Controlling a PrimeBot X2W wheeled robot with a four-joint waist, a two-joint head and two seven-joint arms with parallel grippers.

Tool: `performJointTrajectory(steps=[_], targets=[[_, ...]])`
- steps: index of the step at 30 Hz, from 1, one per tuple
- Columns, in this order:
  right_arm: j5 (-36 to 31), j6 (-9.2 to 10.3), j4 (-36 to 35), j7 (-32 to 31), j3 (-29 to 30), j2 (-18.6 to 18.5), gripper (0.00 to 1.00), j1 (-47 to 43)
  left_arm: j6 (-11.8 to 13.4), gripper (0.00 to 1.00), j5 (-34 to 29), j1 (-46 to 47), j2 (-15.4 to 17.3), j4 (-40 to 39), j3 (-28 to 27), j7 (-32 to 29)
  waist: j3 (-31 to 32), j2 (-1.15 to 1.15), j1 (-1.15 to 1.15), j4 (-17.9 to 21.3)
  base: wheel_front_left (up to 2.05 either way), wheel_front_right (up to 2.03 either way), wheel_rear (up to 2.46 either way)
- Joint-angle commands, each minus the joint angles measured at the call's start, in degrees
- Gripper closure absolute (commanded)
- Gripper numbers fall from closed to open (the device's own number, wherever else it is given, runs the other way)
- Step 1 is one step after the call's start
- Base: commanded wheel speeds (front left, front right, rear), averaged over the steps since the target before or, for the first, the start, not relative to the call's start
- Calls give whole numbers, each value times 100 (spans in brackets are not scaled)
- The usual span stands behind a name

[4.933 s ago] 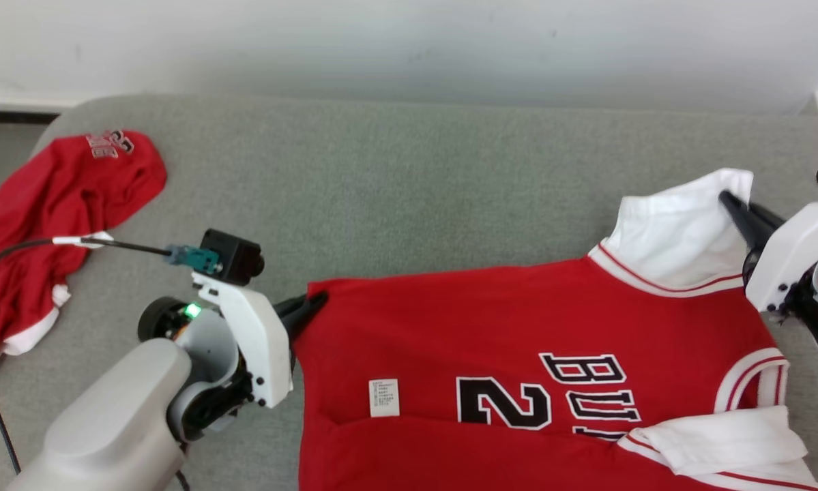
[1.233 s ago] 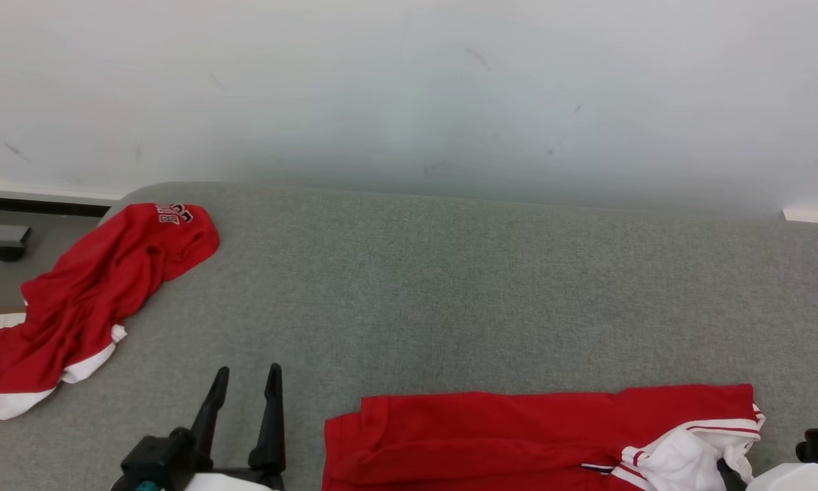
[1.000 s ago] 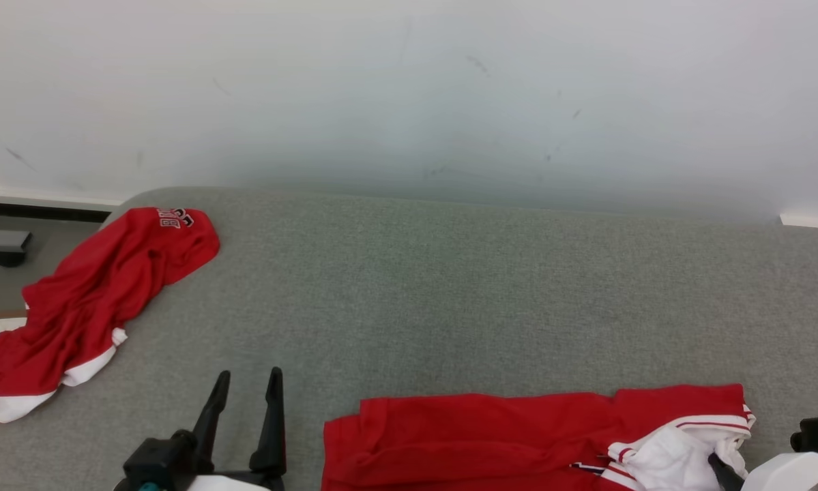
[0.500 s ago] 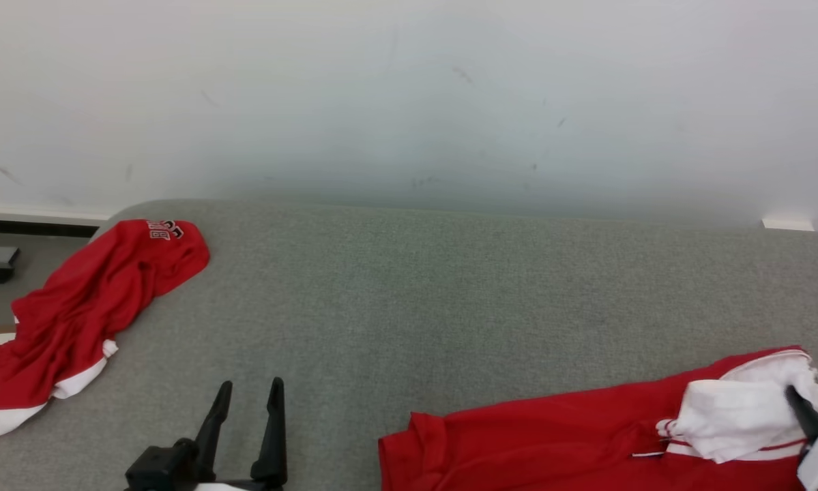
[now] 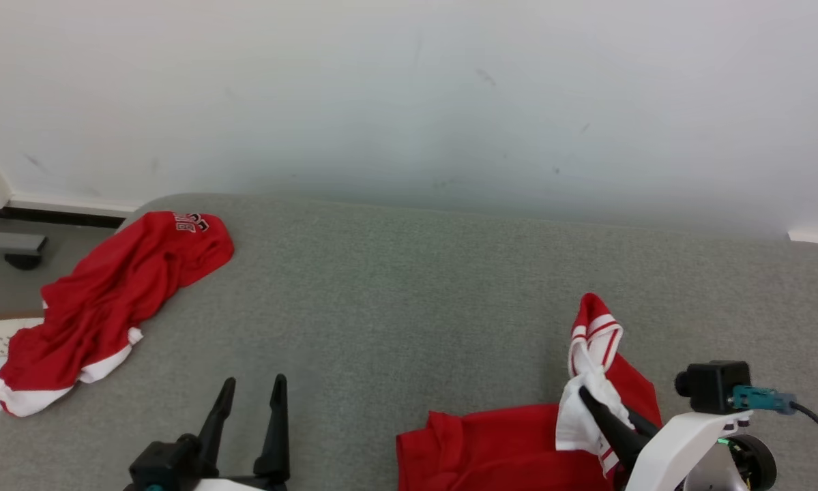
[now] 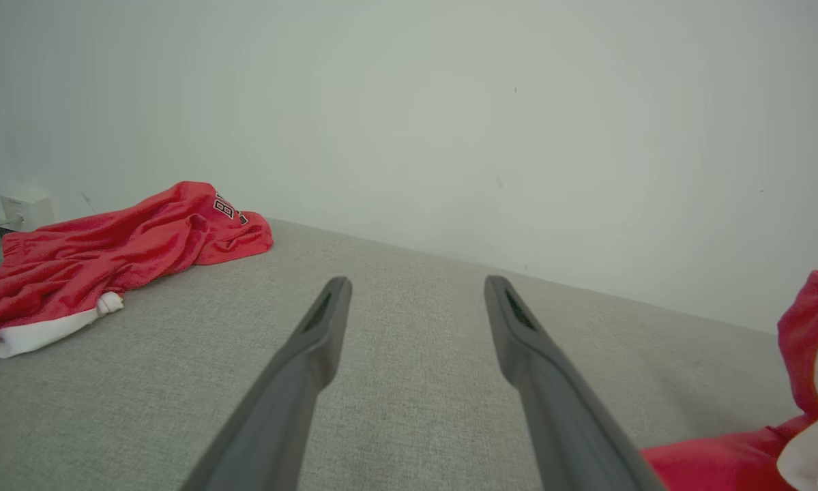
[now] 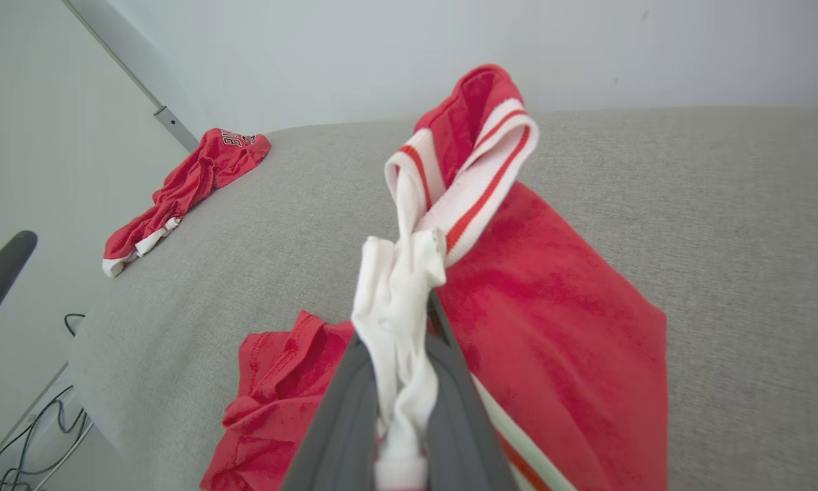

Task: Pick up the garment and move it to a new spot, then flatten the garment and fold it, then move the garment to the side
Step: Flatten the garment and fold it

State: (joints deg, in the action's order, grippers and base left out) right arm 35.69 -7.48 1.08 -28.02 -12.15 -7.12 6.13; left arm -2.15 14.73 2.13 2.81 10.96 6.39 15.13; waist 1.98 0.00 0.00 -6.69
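The grey padded surface carries everything. The garment of the task, red with white striped trim, is at its near edge, toward the right corner. One part lies crumpled on the fabric and the other part is pulled up into a peak. A second red garment lies in a heap at the far left corner, well apart. Both lie directly on the surface, not in any basket or box.

The right gripper is closed on a white bunch of cloth of the garment, and the striped band stands up above its fingertips. The left gripper hovers at the near edge with its jaws wide apart and nothing between them.

I judge that the step in hand is a folding step, one end of the garment being lifted by one arm. The head view cuts off its lower part, so perhaps it is folded, but I cannot say. The next move calls for lifting high enough that the trailing red cloth does not drag, and for a firm grip, because the thin bunch may slip.
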Motion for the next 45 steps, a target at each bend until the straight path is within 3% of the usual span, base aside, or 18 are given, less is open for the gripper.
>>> performJointTrajectory(steps=[1, 5, 16, 18, 19, 20, 21, 27, 30, 41, 45], targets=[[-43, 0, -11, 7, -45, 43, 100, -58, 12, 0, 27, 31, 21, 24, 9, 0, -9, 0, 0, -164, 0, 0, 0], [-8, 0, 122, 48, -324, 279, 100, -96, 39, 0, 90, 18, 21, 50, 61, 0, -11, 0, 0, -488, 0, 0, 0], [135, 0, 976, 264, -899, 418, 100, -21, 47, 0, 158, -24, 19, 89, 71, 0, -39, 0, 0, -1039, 0, 0, 0], [322, -1, 1150, 353, -1055, 421, 59, 53, 43, 0, 160, -21, 19, 94, 59, 0, -46, 0, 0, -1054, 0, 0, 0], [322, -1, 1150, 353, -1055, 421, 59, 53, 43, 0, 160, -21, 19, 94, 59, 0, -46, 0, 0, -1054, 0, 0, 0], [431, -1, 1214, 411, -1151, 422, 13, 95, 46, 0, 160, -23, 19, 95, 51, 0, -48, 0, 0, -1048, 0, 0, 0], [585, -1, 1258, 480, -1252, 422, 0, 136, 55, 0, 161, -28, 19, 97, 42, 0, -49, 0, 0, -1032, 0, 0, 0], [1555, -1, 1023, 1147, -1710, 416, 0, 410, 80, 0, 159, -7, 19, 99, 10, 0, -62, 0, 0, -814, 0, 0, 0], [1749, -1, 754, 1543, -1628, 411, 0, 557, 86, 0, 156, 2, 19, 77, -25, 0, -71, 0, 0, -667, 0, 0, 0], [568, 0, 159, 2837, -458, -647, 0, 450, 74, 0, 184, -66, 19, -149, -178, 0, -66, 0, 0, -45, 0, 0, 0], [-76, -1, 222, 3197, -96, -772, 0, 261, 33, 0, 96, -33, 20, -246, -277, 0, -68, 0, 0, 212, 0, 0, 0]])
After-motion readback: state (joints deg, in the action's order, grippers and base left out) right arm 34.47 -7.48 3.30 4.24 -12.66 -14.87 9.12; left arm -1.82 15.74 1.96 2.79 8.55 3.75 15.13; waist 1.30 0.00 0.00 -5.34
